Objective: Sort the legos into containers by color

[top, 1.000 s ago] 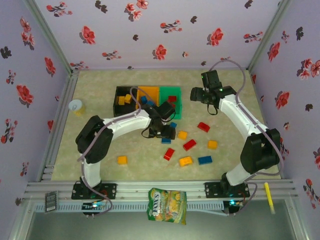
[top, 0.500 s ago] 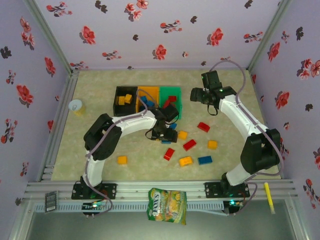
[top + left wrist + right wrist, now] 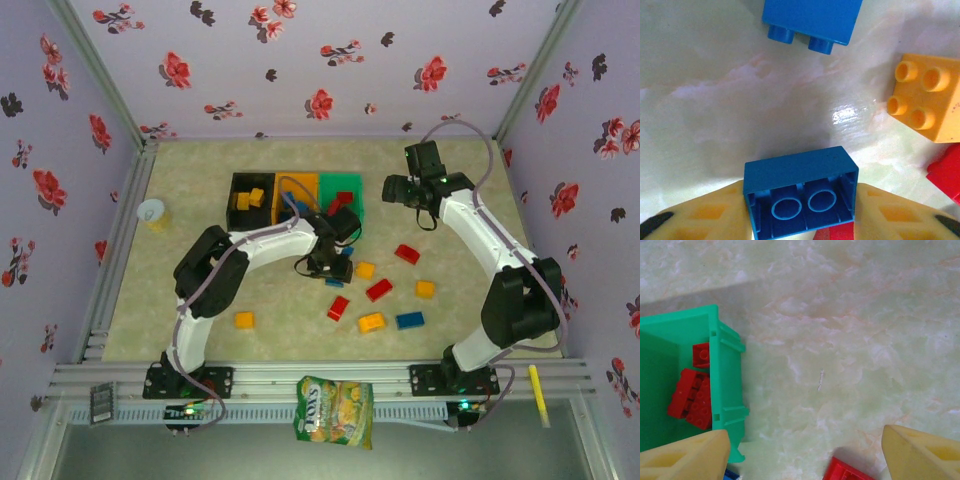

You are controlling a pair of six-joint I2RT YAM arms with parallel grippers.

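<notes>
My left gripper [image 3: 800, 207] is shut on a blue lego [image 3: 800, 187], its hollow underside facing the camera and one yellow finger [image 3: 705, 215] against each end. Beyond it lie another blue lego [image 3: 812, 20], a yellow one [image 3: 925, 97] and a red one [image 3: 947, 170]. From above, the left gripper [image 3: 330, 265] sits just in front of the containers: black [image 3: 236, 182], orange [image 3: 303, 181] and green [image 3: 352, 183]. My right gripper [image 3: 802, 440] hangs open over bare table beside the green container [image 3: 725, 380], which holds red legos [image 3: 692, 400]. In the top view the right gripper [image 3: 397, 188] is right of the row.
Loose legos lie across the table's middle: yellow [image 3: 244, 320], red [image 3: 338, 308], yellow [image 3: 371, 322], blue [image 3: 409, 320], yellow [image 3: 425, 289], red [image 3: 379, 289], red [image 3: 407, 253], yellow, blue. A white tape roll [image 3: 150, 212] stands far left. A snack bag [image 3: 335, 408] hangs at the front rail.
The left gripper has shifted slightly right over the loose legos and closed onto the blue lego. The right arm has not moved.
</notes>
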